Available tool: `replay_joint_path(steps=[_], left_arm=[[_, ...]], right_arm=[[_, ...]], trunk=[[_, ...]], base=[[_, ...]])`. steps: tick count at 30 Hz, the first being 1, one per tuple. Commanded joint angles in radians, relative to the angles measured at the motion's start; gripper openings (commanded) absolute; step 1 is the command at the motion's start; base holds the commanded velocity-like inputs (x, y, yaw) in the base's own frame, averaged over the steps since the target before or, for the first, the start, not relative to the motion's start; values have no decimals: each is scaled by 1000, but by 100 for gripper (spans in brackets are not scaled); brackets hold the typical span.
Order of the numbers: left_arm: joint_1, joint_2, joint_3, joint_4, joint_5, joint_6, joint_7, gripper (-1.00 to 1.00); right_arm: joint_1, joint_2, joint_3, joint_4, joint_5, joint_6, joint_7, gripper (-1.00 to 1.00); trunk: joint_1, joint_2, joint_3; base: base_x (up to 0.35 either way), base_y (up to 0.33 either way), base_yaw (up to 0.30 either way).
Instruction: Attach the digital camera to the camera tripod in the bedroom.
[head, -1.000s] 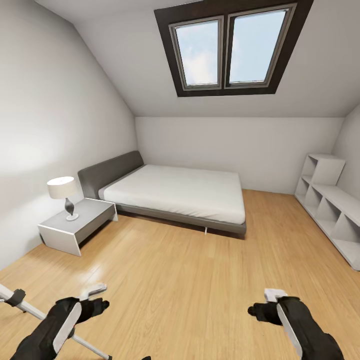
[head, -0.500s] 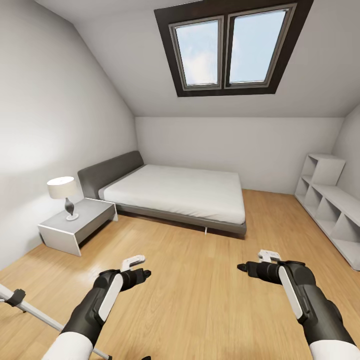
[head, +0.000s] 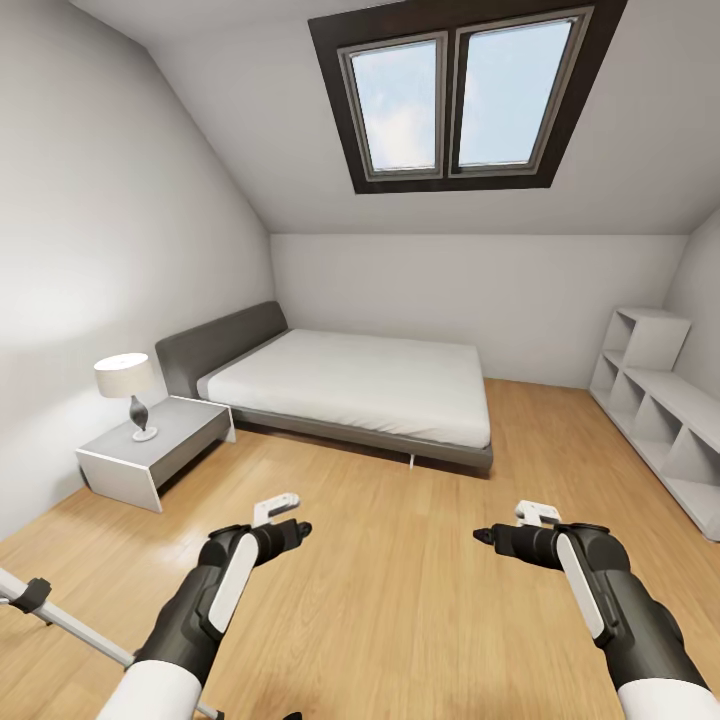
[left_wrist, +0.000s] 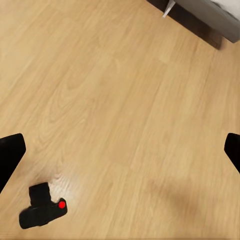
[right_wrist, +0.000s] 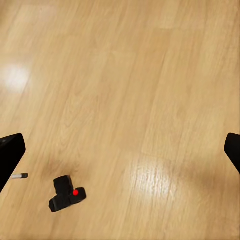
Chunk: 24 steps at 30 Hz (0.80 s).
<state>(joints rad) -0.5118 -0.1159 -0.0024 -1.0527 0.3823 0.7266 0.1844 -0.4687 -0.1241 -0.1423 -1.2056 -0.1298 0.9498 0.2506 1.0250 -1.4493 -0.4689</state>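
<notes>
The digital camera (left_wrist: 42, 212), small, black, with a red button on top, lies on the light wood floor; the right wrist view also shows the camera (right_wrist: 66, 194) lying there. A silver leg of the camera tripod (head: 62, 620) with a black joint slants across the lower left corner of the head view. My left gripper (head: 292, 527) and right gripper (head: 488, 537) are held out in front of me above the floor. Both are open and empty, their black fingertips (left_wrist: 10, 155) (right_wrist: 10, 152) spread wide. The camera lies below and apart from both.
A grey-framed white bed (head: 350, 385) stands against the far wall under a skylight (head: 455, 95). A white nightstand (head: 155, 450) with a lamp (head: 130, 390) is at the left, and white shelving (head: 660, 410) along the right wall. Wood floor (head: 400, 560) stretches ahead.
Both arms have risen and reached forward from the lower edge of the view. In the last half second only the left gripper moved a little further forward and right.
</notes>
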Motion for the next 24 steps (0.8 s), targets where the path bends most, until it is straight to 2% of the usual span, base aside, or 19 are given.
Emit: replay_joint_path(steps=[1, 11, 24], left_arm=[[-1, -1, -1, 0, 10, 3, 9, 100], [-1, -2, -2, 5, 9, 4, 10, 100], [-1, -2, -1, 2, 9, 4, 10, 100]], right_arm=[[-1, 0, -1, -1, -5, 5, 0, 100], [-1, 1, 0, -14, -5, 4, -5, 100], [-1, 0, -1, -10, 0, 5, -2, 100]], trunk=[[0, -1, -1], [0, -1, -1], [50, -92, -42]], base=[[0, 0, 0], [0, 0, 0], [0, 0, 0]])
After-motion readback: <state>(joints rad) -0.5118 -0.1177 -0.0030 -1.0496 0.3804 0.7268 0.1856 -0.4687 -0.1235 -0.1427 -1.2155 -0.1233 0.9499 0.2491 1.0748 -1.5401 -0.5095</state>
